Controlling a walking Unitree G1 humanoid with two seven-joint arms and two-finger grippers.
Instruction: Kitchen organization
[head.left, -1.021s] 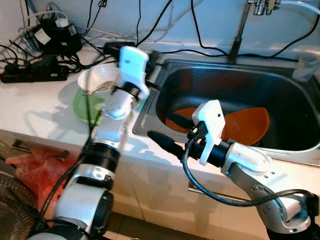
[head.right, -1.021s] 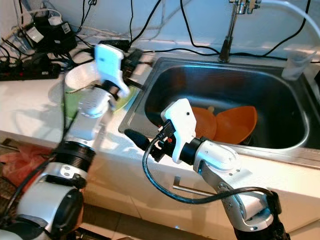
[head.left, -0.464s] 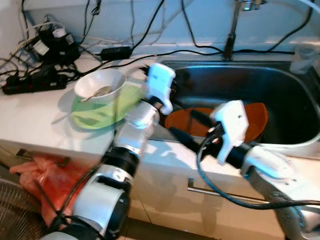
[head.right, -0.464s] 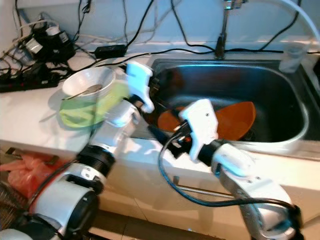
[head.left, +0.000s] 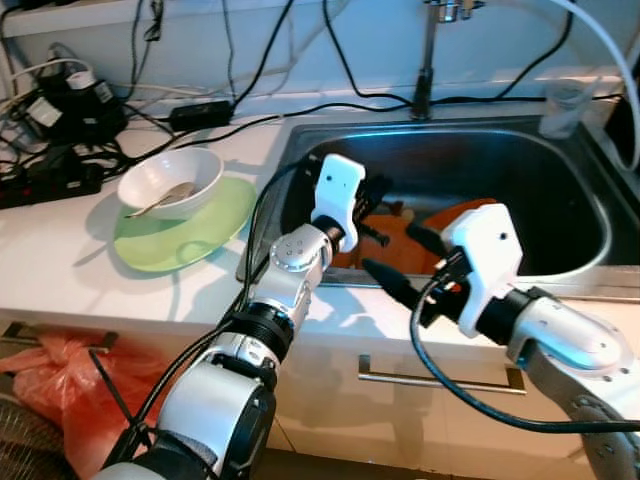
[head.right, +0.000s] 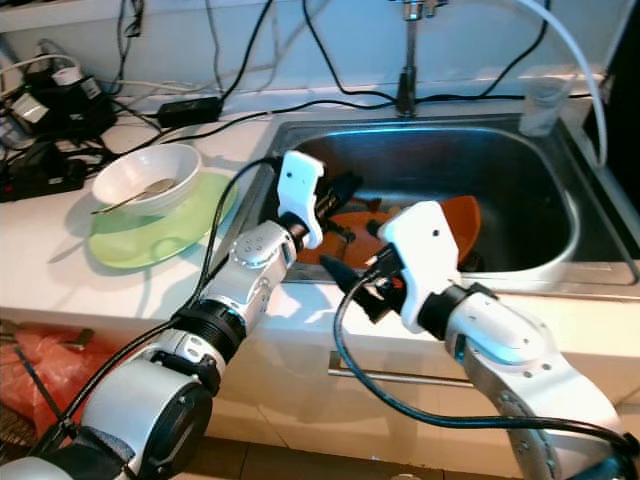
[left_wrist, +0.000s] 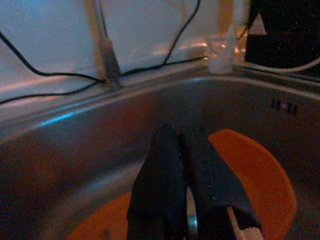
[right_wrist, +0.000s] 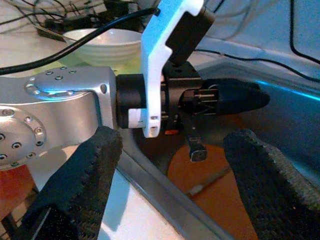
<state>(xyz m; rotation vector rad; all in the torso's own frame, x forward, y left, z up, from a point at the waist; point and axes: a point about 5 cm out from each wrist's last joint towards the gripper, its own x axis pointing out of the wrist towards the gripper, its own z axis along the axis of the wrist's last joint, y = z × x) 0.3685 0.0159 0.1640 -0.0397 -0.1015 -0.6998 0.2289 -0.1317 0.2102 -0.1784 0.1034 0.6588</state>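
Left claw (head.left: 378, 208), fingers pressed together and empty, reaches into the sink (head.left: 560, 170) over the orange plates (head.left: 460, 215), while the right claw (head.left: 400, 262) hovers spread at the sink's front edge, so tidying looks barely begun.

I see a steel-grey sink (head.left: 590, 215) with orange plates (head.left: 455, 215) lying in it. On the white table (head.left: 60, 250) sits a lime-green plate (head.left: 215, 215) carrying a plain white bowl (head.left: 170, 175). Both of my arms are silver with white wrist housings; the left end effector (left_wrist: 187, 200) and right end effector (head.left: 395, 265) have black fingers. Black cables (head.left: 250, 100) trail along the white wall. A red-orange plastic bag (head.left: 60, 385) lies below the table.
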